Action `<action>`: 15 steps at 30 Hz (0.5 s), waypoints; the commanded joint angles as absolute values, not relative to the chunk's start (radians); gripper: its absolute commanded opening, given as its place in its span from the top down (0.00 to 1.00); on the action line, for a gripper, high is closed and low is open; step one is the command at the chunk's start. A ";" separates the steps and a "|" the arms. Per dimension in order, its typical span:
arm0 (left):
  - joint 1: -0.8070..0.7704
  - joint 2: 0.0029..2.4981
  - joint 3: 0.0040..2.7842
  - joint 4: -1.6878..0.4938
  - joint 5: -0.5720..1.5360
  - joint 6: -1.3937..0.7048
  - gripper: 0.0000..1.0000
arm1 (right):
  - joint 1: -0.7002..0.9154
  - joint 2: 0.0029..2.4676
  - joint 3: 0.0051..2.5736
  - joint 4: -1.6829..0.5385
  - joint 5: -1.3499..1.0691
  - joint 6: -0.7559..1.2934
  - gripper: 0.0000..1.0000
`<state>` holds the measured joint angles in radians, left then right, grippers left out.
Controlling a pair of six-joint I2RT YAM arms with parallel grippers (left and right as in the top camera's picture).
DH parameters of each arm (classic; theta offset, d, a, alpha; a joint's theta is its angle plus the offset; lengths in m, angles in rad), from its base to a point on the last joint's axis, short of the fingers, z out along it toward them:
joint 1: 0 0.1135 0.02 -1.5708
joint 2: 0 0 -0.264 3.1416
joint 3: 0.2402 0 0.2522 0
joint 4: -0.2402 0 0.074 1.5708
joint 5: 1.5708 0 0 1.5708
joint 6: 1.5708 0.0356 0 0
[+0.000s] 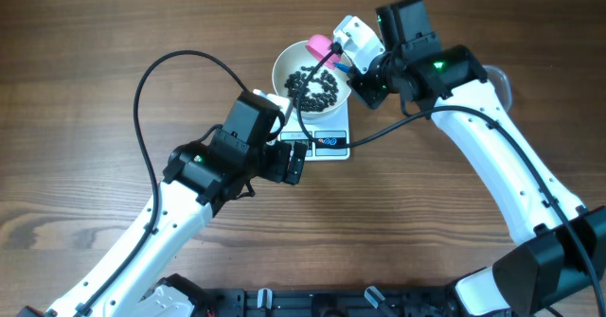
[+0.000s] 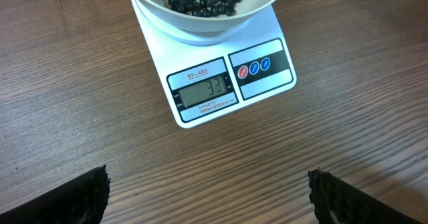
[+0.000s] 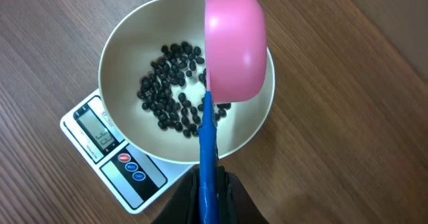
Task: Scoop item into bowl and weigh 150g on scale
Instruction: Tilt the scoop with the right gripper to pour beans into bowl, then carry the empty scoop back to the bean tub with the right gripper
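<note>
The white bowl (image 1: 280,66) stands on the scale (image 1: 328,143), with a loose layer of black beads (image 1: 317,88) inside. My right gripper (image 1: 355,66) is shut on the blue handle (image 3: 208,150) of a pink scoop (image 3: 234,47). The scoop is tipped over above the bowl's (image 3: 120,50) right side, with the beads (image 3: 167,90) below it. My left gripper (image 2: 208,184) hangs open over bare wood in front of the scale (image 2: 200,110), whose display appears to read 32. Nothing lies between its fingers (image 2: 87,197).
A pale translucent rim (image 1: 502,79) peeks out behind my right arm at the far right. A black cable (image 1: 151,80) loops over the table left of the bowl. Wood table (image 1: 76,52) all round.
</note>
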<state>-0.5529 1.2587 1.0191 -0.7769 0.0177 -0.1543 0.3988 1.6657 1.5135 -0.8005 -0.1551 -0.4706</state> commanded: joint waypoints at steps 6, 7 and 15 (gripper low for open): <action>-0.545 1.260 1.006 -0.774 0.026 -0.142 0.00 | 0.401 1.638 1.541 -0.793 -0.173 -0.416 0.96; -0.545 1.259 1.006 -0.774 0.026 -0.142 0.00 | 0.398 1.635 1.541 -0.793 -0.173 -0.353 0.96; -0.545 1.259 1.006 -0.774 0.026 -0.142 0.00 | 0.137 1.496 1.541 -0.815 -0.350 -0.231 0.96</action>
<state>-0.5529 1.2587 1.0191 -0.7769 0.0177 -0.1543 0.2455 1.5753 1.5135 -0.8154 -0.2466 -0.2955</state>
